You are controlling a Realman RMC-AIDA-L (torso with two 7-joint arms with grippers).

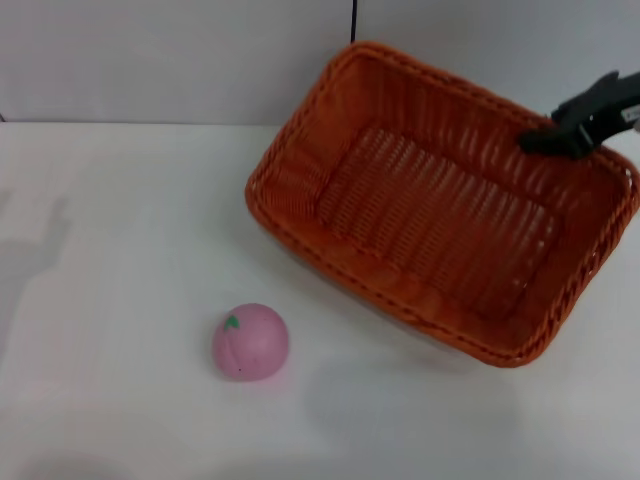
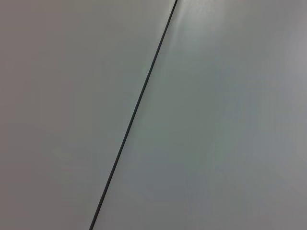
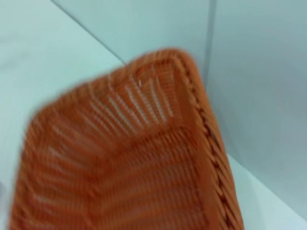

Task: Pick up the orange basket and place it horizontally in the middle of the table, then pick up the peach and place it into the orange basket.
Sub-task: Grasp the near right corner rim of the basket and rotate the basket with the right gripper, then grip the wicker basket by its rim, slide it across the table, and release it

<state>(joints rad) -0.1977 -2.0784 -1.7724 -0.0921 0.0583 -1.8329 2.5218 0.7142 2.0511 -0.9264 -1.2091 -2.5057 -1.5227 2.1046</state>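
Observation:
The orange basket is at the right half of the white table, skewed diagonally, its open side up, and it looks slightly raised, with a soft shadow on the table in front of it. My right gripper comes in from the right edge and is shut on the basket's far right rim. The right wrist view looks down into the orange basket, showing its woven floor and a braided corner. The pink peach rests on the table, front left of the basket and apart from it. The left gripper is out of view.
A grey wall with a dark vertical seam stands right behind the table. The left wrist view shows only a plain grey wall crossed by a thin dark seam.

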